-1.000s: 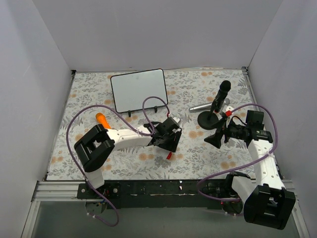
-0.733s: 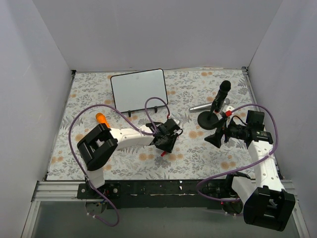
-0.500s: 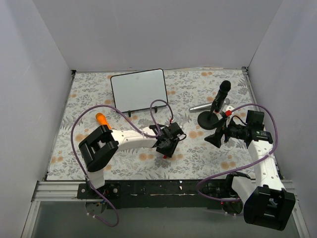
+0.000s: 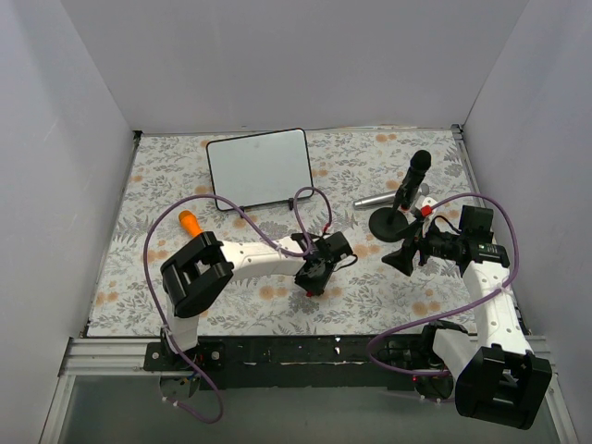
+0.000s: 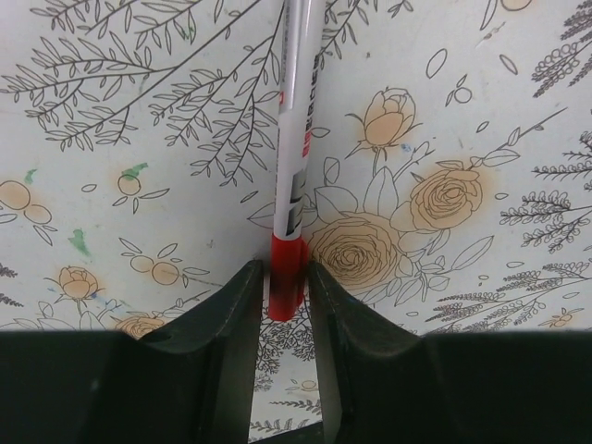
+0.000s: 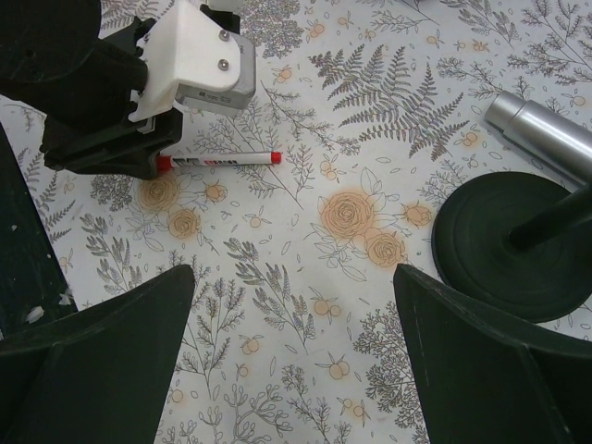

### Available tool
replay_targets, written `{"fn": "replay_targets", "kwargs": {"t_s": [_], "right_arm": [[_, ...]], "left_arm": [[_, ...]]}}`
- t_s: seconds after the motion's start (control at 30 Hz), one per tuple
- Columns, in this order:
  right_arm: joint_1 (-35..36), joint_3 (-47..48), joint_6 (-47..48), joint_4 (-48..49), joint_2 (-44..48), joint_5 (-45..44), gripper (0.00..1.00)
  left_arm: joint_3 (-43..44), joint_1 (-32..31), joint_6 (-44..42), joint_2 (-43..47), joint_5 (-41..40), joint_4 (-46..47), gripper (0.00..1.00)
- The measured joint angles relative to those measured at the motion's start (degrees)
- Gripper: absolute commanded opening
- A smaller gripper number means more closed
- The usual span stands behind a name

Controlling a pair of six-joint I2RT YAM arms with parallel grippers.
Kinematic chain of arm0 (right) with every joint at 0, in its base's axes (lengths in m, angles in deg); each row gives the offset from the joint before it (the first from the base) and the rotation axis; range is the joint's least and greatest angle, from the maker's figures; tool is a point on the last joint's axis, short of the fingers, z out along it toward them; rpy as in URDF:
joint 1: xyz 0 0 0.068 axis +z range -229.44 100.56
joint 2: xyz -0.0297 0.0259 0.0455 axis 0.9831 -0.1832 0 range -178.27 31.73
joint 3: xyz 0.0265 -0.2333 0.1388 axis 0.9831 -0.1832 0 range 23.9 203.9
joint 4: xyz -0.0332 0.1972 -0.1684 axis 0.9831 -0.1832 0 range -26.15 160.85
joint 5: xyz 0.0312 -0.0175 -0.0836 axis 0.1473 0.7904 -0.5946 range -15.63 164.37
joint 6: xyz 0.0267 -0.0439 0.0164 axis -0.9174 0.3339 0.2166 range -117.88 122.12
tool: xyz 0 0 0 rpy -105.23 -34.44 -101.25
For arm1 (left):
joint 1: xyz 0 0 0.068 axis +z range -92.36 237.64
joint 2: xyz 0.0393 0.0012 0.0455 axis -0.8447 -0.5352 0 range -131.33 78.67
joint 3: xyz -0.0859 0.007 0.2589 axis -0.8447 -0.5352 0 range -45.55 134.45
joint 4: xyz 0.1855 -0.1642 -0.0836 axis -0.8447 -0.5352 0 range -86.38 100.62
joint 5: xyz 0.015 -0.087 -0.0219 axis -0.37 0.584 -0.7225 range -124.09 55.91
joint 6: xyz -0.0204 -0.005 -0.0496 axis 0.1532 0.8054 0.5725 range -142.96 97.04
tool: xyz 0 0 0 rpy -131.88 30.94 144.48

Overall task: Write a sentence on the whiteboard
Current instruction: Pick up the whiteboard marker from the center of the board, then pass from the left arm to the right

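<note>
Left gripper (image 5: 285, 282) pinching the red end of a red-capped marker (image 5: 294, 139) lying on floral tablecloth (image 5: 481, 111), right gripper (image 6: 294, 273) spread wide, holding nothing, whiteboard (image 4: 259, 168) propped upright behind.

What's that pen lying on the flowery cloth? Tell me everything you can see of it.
The pen is a slim marker with a white, plastic-looking barrel carrying small print, and red at both ends. It lies flat on the flowered tablecloth. The left gripper has its black fingers close on either side of one red end; whether they pinch it yet is unclear.
</note>
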Motion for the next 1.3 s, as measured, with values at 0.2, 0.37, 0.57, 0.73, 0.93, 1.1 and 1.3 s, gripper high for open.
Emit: {"fn": "replay_targets", "kwargs": {"t_s": [0.2, 0.37, 0.57, 0.73, 0.93, 1.1, 1.3], "right_arm": [[0.0, 0.0, 0.0, 0.0, 0.0, 0.0, 0.97], [0.0, 0.0, 0.2, 0.0, 0.0, 0.0, 0.97], [0.0, 0.0, 2.1, -0.4, -0.5, 1.2, 0.96], [2.5, 0.0, 3.5, -1.4, -4.3, 2.8, 0.93], [9.7, 2.1, 0.9, -2.0, -12.2, 3.6, 0.89], [14.5, 2.6, -6.4, 1.7, -17.3, 4.4, 0.88], [17.1, 2.1, -15.6, 9.6, -20.6, 4.4, 0.88]], "left_arm": [[1.0, 0.0, -1.0, -0.7, -0.1, -0.4, 0.07], [0.3, 0.0, -1.5, -0.2, 0.3, 0.5, 0.00], [-5.7, 0.1, -4.0, 4.2, 0.6, 6.5, 0.00], [-11.0, 0.1, -9.0, 8.8, -0.5, 11.7, 0.00], [-15.2, 0.1, -13.6, 14.4, -2.4, 19.8, 0.00], [-19.6, 0.1, -15.4, 19.4, -1.0, 27.5, 0.00], [-20.1, -0.1, -16.7, 20.3, 2.7, 34.7, 0.00]]}}
